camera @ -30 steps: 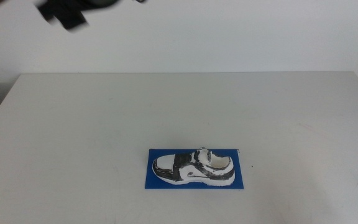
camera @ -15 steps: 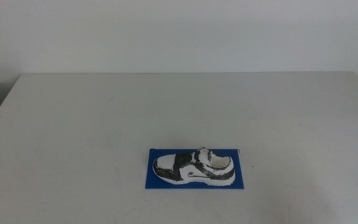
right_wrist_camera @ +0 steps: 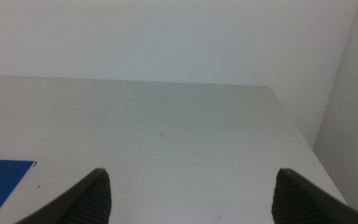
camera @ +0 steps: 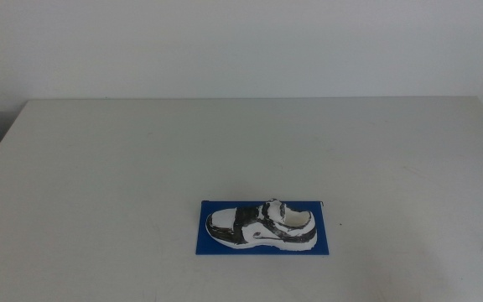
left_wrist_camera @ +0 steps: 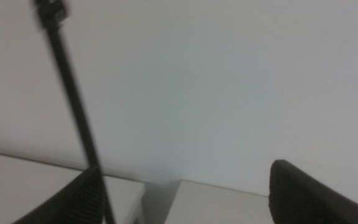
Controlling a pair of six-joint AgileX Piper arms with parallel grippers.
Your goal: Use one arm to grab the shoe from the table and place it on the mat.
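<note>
Middle view: shoe (camera: 261,226) lies on the mat (camera: 321,243) on the table (camera: 141,168), no arm near it. Left wrist view: left gripper (left_wrist_camera: 185,186), jaws spread, faces a wall. Right wrist view: right gripper (right_wrist_camera: 191,186), jaws spread, empty above the table; mat corner beside one jaw.

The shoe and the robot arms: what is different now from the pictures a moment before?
A dark arm part that showed blurred at the top left of the middle view one second ago has gone out of that view. Neither arm shows there now. The shoe stayed put on the mat, on the table. The left gripper faces the wall, and the right gripper hangs over the table; both are open and empty.
</note>
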